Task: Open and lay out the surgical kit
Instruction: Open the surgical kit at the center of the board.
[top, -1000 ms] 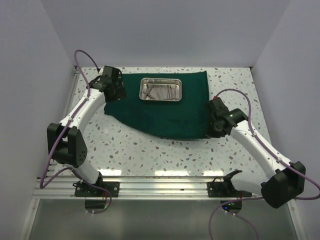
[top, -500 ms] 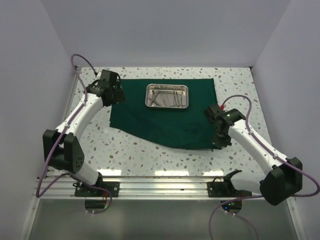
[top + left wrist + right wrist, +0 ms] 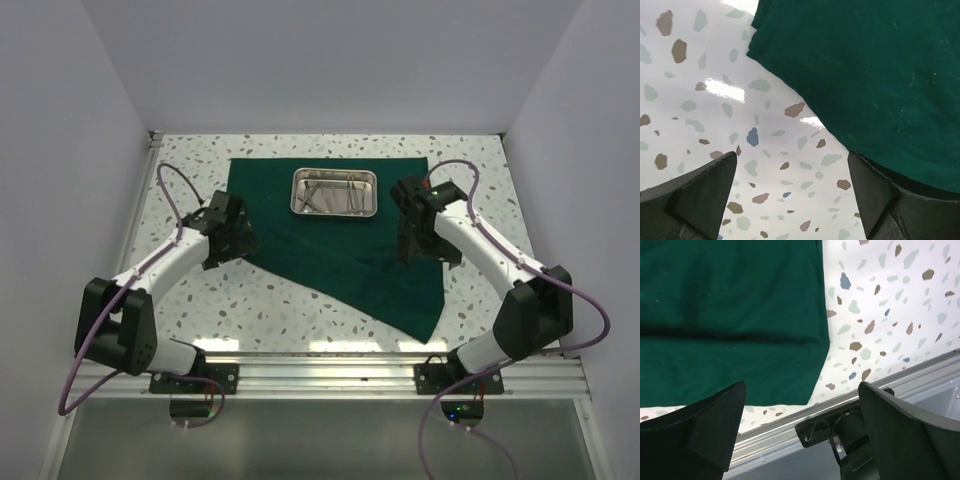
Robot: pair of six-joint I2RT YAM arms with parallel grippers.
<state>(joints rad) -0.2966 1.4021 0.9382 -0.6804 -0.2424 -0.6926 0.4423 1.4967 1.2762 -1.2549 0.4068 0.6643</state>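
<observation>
1. Near edge. An aluminium rail (image 3: 320, 368) runs along the near edge of the speckled tabletop (image 3: 300, 310), well nearer than the steel tray (image 3: 334, 192).

2. Cloth, near part. The dark green cloth (image 3: 340, 250) lies spread under the tray. Near and right of the tray it tapers to a corner that stops short of the rail. The right wrist view shows that corner lying flat on the tabletop.

3. Left hand (image 3: 232, 238). It is near and left of the tray, at the cloth's left edge. Its fingers are spread wide with nothing between them. In its wrist view only bare tabletop shows in the gap. The cloth edge runs up to one finger (image 3: 880, 200). Whether they touch cannot be told.

4. Right hand (image 3: 418, 250). It is just right of the tray and slightly nearer, over the cloth. Its fingers (image 3: 705, 430) stand wide apart and it holds nothing.

5. Tray. It sits level on the far half of the cloth, with slim silver instruments (image 3: 330, 195) lying inside it. They are too small to tell apart. The cloth's far edge runs just beyond the tray.
</observation>
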